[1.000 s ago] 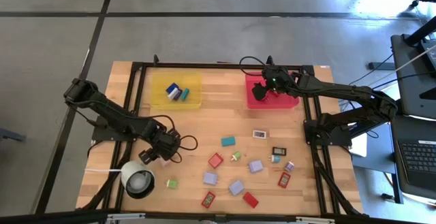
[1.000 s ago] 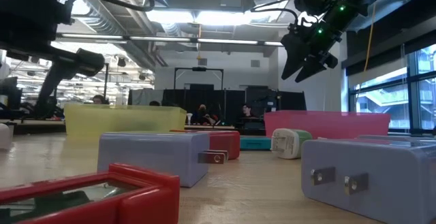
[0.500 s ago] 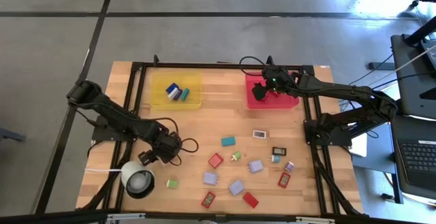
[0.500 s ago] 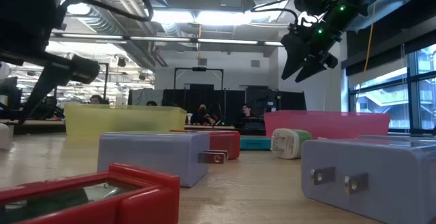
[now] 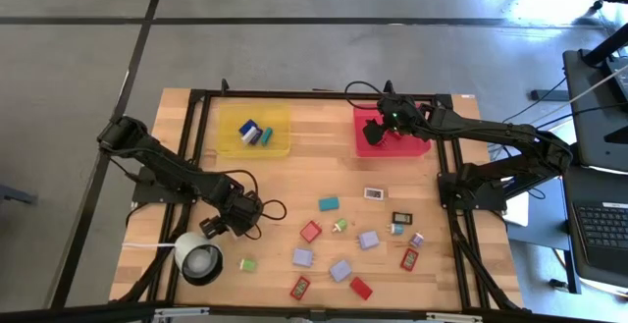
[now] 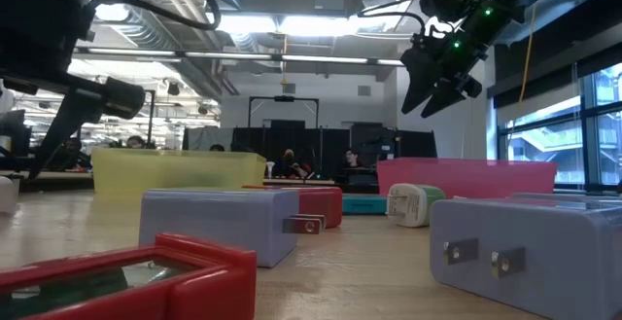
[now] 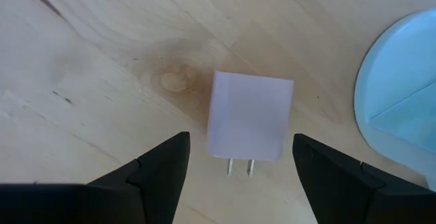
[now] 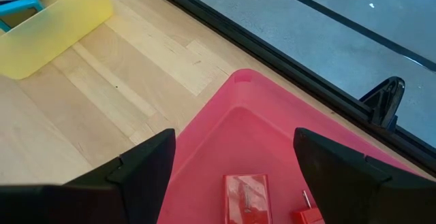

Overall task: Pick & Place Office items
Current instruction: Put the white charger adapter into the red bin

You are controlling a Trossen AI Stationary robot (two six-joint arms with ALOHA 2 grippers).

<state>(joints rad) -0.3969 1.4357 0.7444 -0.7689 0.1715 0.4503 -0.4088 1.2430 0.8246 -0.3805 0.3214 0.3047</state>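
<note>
My left gripper (image 5: 234, 227) points down at the near left of the table, open. Its fingers stand on either side of a small lilac plug block (image 7: 248, 115) that lies flat on the wood, prongs toward the camera, without touching it. My right gripper (image 5: 381, 127) hangs open over the red tray (image 5: 417, 146) at the far right, holding nothing. Two red items (image 8: 245, 197) lie on the tray's floor below it. Several more office items, among them a teal one (image 5: 329, 203), a red one (image 5: 311, 231) and a lilac one (image 5: 368, 239), are scattered across the near half of the table.
A white round cylinder (image 5: 199, 261) stands close beside my left gripper, toward the near edge. The yellow tray (image 5: 228, 117) at the far left holds blue and teal items. A black frame (image 5: 294, 97) borders the table. Bare wood lies between the two trays.
My left gripper has rolled a little about its own axis above the lilac block and then kept still; the gap between its fingers is unchanged.
</note>
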